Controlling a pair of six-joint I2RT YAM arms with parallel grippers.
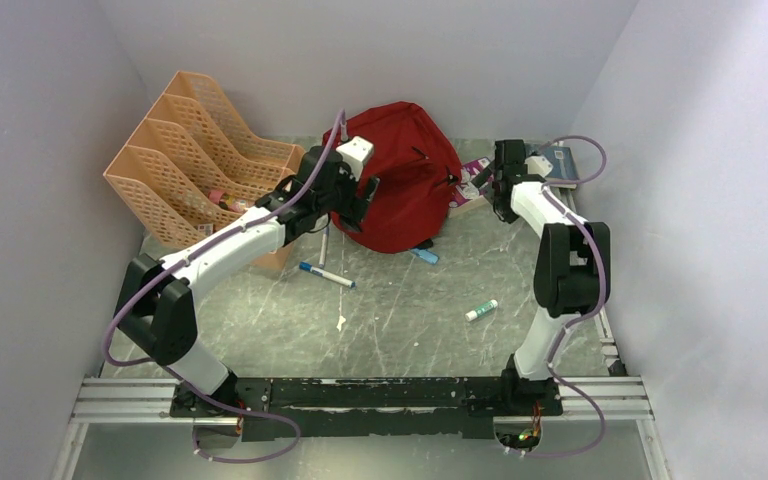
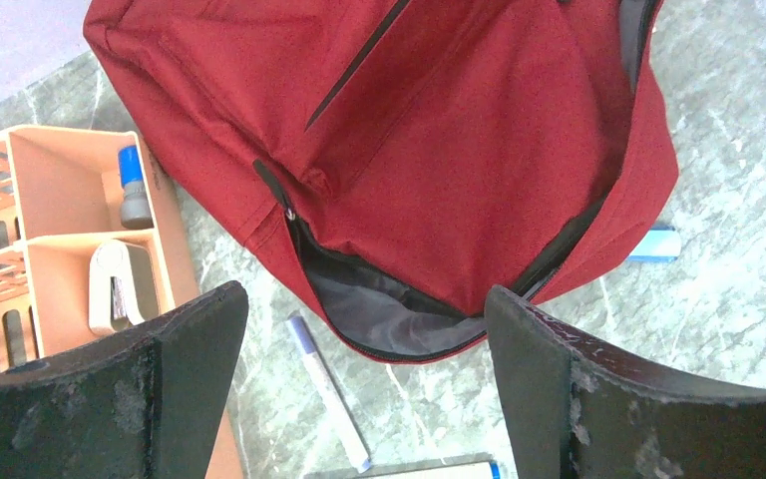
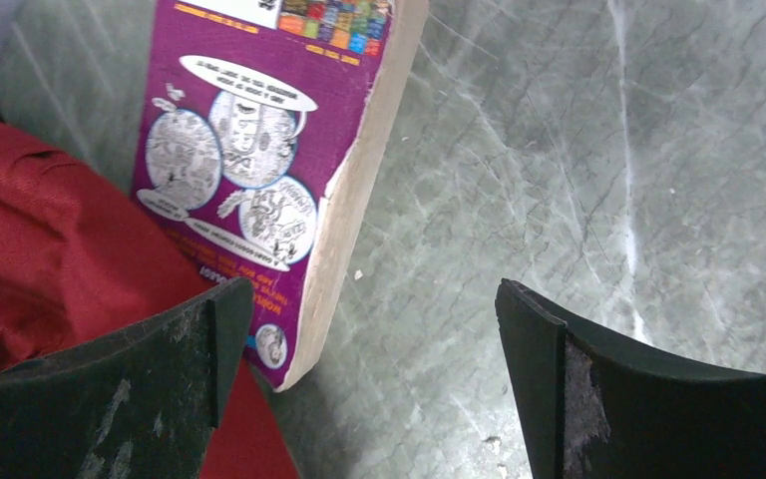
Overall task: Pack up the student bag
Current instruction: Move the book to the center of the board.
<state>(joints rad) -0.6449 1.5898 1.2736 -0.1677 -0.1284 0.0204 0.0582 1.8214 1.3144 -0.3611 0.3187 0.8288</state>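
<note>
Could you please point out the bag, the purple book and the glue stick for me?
bag [image 1: 410, 190]: top view, middle of its red front panel.
purple book [image 3: 249, 150]: right wrist view, centre of its cover.
glue stick [image 1: 481, 311]: top view, middle of its white barrel.

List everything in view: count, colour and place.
bag: one, dark red, back centre
rack: one, orange, back left
bottle: one, blue-capped, in the rack
purple book: one, against the bag's right side
dark book: one, bluish, back right
marker: one, white and blue, before the bag
pen: one, white, by the bag's near-left edge
blue piece: one, light blue, at the bag's near edge
glue stick: one, white, green cap, front right
scrap: one, white, front centre
left arm: one, white and black, at the bag, jaws open
right arm: one, white and black, at the purple book, jaws open
</note>
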